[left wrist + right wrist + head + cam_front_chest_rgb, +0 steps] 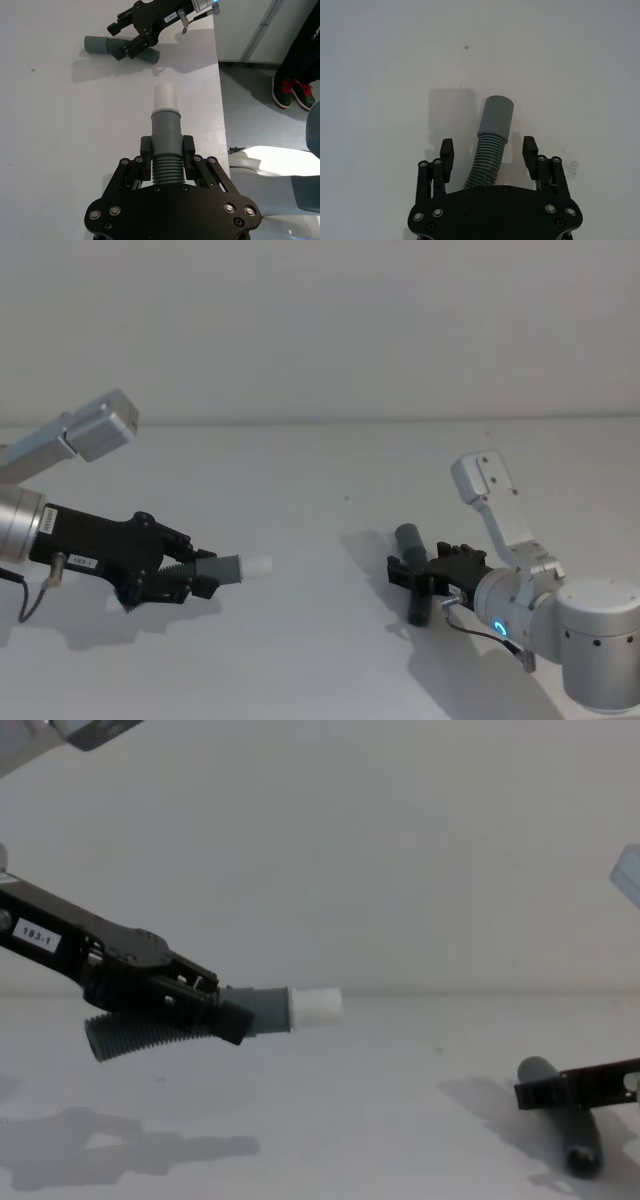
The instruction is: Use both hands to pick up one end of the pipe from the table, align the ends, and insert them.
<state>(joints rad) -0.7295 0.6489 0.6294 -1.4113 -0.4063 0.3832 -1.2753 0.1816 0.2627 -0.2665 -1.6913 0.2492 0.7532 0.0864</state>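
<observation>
The L gripper point(200, 575) is seen over the left of the table point(300, 470). Its fingers are closed on the white-tipped pipe piece point(225, 568). In the left wrist view the grip is taken on the rear of the smooth grey cuff point(165, 130), where it meets the ribs, w/ both jaw tips pressed against the cuff. The piece is held clear of the table, and its shadow is cast on the surface below in the chest view. The white tip point(318, 1007) is pointed right, toward the other arm. The ribbed tail point(130, 1035) is curved back & down under the jaws. A small "183-1" label point(36, 936) is carried on this gripper.

The R gripper point(420, 575) is set low at the right of the table, over the second pipe piece point(408, 538). Its fingers are spread open, one on each side of the ribbed body. In the right wrist view a gap is seen on both sides, so no contact is made. This piece is laid flat on the table, running approx. near to far. A smooth cuff point(497, 112) is seen at the far end, & a hollow cuff point(583, 1158) at the near end is faced toward the chest camera.

The two pieces are well apart, w/ bare table between.
</observation>
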